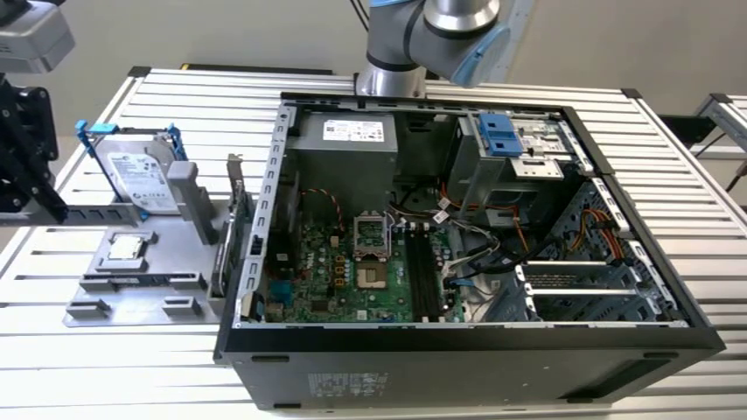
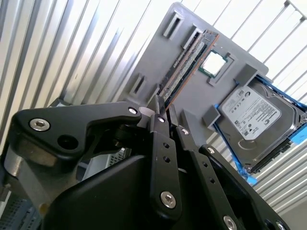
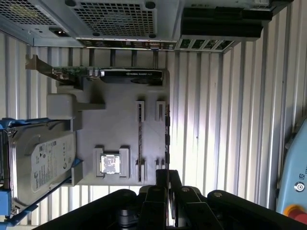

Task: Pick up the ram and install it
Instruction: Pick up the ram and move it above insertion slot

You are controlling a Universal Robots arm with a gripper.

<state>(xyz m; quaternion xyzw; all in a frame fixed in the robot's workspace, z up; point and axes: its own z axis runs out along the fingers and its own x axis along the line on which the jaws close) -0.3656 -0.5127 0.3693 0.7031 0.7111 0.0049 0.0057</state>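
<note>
Ram (image 2: 188,64) stands in the tray (image 2: 158,55) slot, end effector (image 2: 165,109) hovering clear, pinched together on another ram stick.

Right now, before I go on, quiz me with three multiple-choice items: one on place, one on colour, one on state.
1. Where is the ram that's not in the gripper?
A) on edge in the grey tray
B) in a memory slot
C) flat on the floor

2. What colour are the rails on the hard drive?
A) red
B) blue
C) yellow

3. The computer case is:
A) shut
B) open, its panel off
C) wrapped

Key:
1 A, it stands in the tray's holder.
2 B, blue strips edge the drive.
3 B, its insides show.
</note>
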